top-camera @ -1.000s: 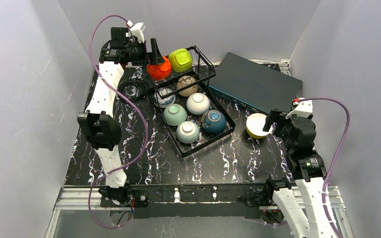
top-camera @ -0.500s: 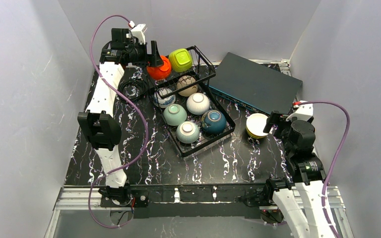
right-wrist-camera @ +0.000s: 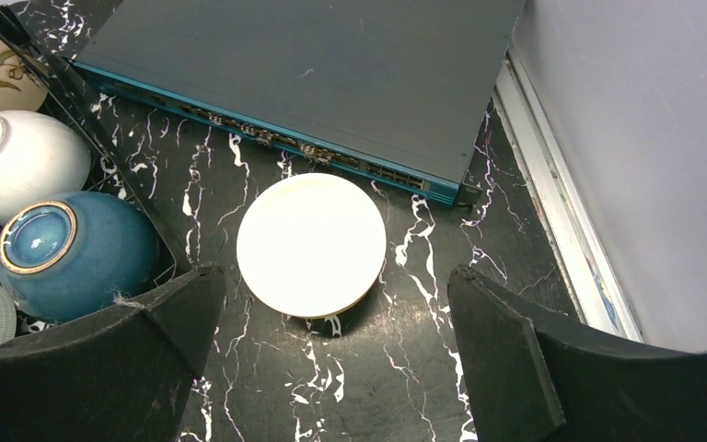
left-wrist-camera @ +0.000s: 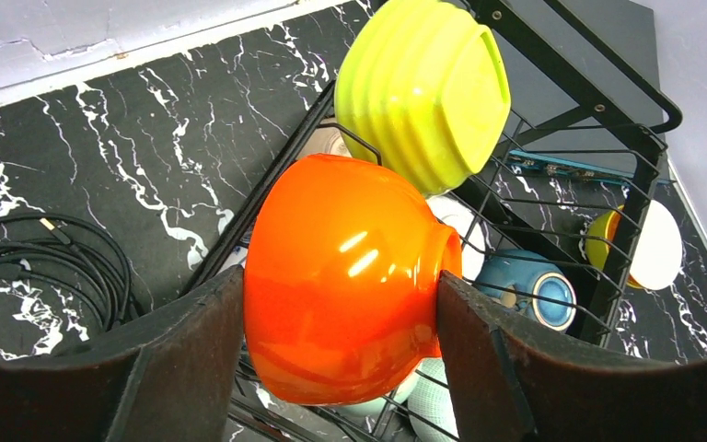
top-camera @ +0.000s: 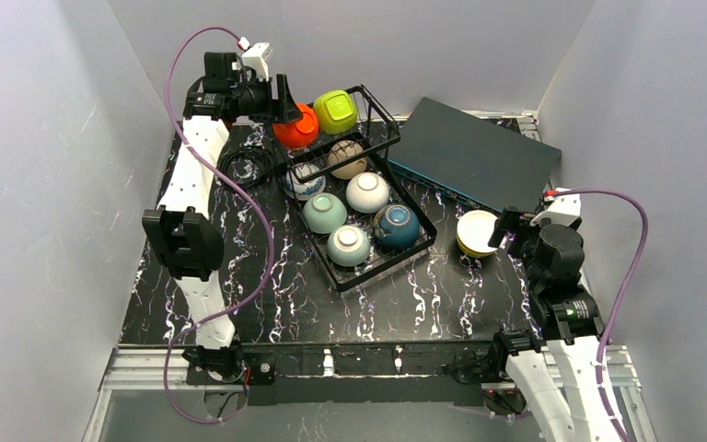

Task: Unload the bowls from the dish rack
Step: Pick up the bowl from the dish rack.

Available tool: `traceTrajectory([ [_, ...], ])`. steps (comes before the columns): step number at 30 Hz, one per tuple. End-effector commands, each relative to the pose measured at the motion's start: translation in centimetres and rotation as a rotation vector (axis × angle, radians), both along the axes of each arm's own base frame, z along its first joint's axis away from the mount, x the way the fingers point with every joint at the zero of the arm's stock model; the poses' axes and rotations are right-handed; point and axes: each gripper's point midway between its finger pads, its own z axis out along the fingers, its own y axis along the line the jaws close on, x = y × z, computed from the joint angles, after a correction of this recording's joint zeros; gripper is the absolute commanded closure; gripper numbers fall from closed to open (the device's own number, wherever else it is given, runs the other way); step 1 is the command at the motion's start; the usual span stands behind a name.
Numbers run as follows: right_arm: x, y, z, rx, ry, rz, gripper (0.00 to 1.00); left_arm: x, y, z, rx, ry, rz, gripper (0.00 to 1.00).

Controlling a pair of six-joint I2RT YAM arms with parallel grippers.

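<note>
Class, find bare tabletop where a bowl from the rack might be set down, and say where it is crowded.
Free: the near strip of table between dish rack and arm bases; the patch between rack and yellow bowl. Crowded: the far side, with cable coil, rack and dark box.

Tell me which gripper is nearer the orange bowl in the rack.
Left. The left gripper has its fingers either side of the orange bowl on the dish rack's raised tier. The right gripper hangs open over the yellow bowl, far across the rack.
</note>
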Motion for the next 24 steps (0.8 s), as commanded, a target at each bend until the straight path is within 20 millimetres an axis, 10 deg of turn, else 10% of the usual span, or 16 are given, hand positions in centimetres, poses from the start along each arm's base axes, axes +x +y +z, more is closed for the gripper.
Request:
traceTrajectory([
  [1, 0.3, -0.2, 1.1, -0.006, -0.053, -0.010, 0.01, -3.1, -1.7, 2.9, -0.065, -0.010, -0.075, 0.36],
  [24, 0.3, 0.2, 1.1, 0.001, -0.061, 0.013, 0.01, -6.7, -3.4, 6.5, -0.012, -0.171, -0.187, 0.54],
])
